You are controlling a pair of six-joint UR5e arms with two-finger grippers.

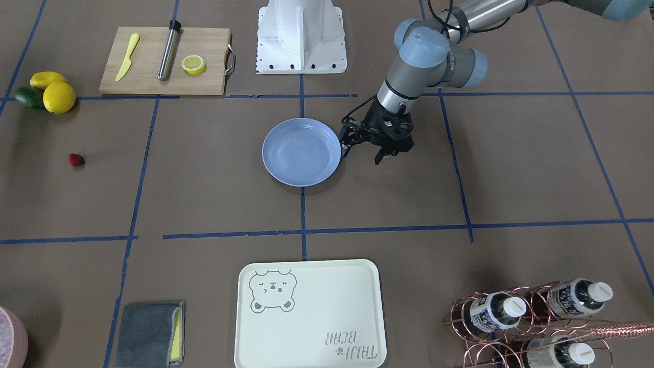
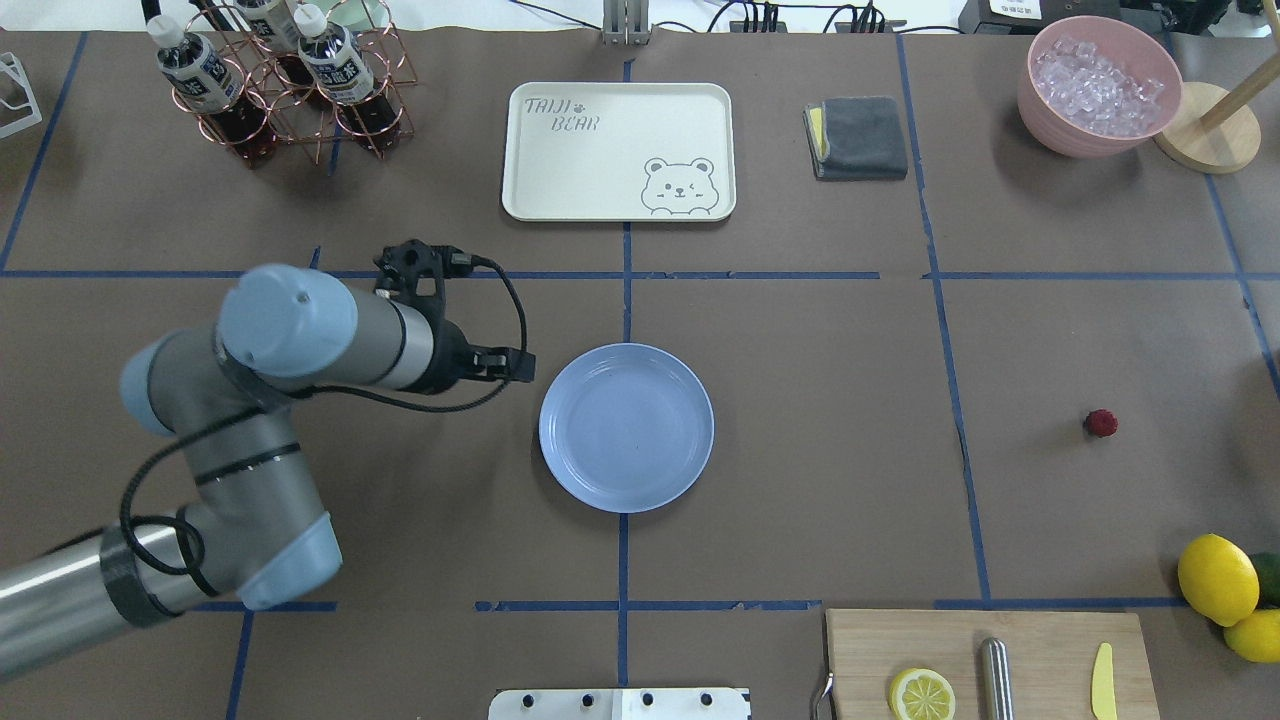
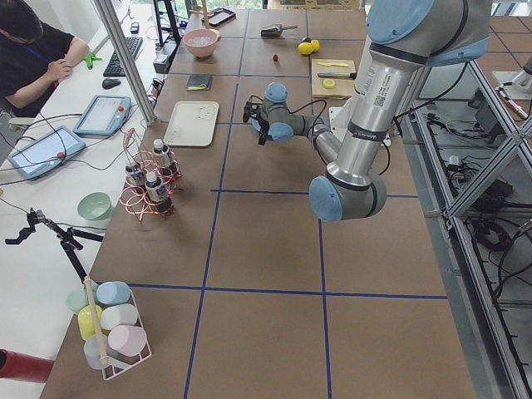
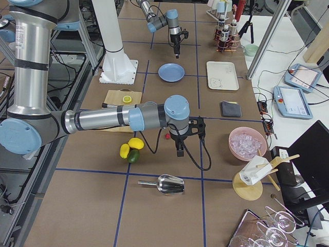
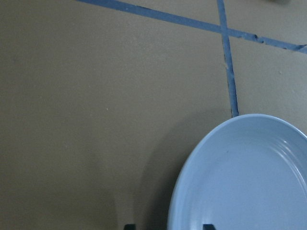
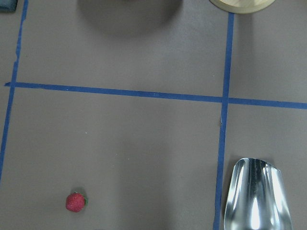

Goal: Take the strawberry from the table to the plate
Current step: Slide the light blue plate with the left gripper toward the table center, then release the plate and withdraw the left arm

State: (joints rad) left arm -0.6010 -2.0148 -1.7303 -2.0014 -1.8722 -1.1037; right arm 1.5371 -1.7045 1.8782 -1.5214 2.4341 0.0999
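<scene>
The strawberry (image 1: 76,160) lies alone on the brown table (image 1: 511,168), far to the robot's right; it also shows in the overhead view (image 2: 1101,423) and low in the right wrist view (image 6: 76,202). The light blue plate (image 1: 301,152) sits empty at the table's centre (image 2: 626,427). My left gripper (image 1: 363,155) hangs open, pointing down at the plate's edge on the robot's left; its fingertips (image 5: 207,225) hover beside the rim (image 5: 192,163). My right gripper (image 4: 179,152) hovers high over the table near the strawberry (image 4: 167,137); it is open.
A cutting board (image 1: 153,76) holds a lemon half, a yellow knife and a steel cylinder. Lemons and an avocado (image 1: 46,92) lie near the strawberry. A metal scoop (image 6: 256,196), a bear tray (image 1: 309,312), a bottle rack (image 1: 536,317), a grey cloth (image 1: 148,335) and an ice bowl (image 2: 1100,85) stand around.
</scene>
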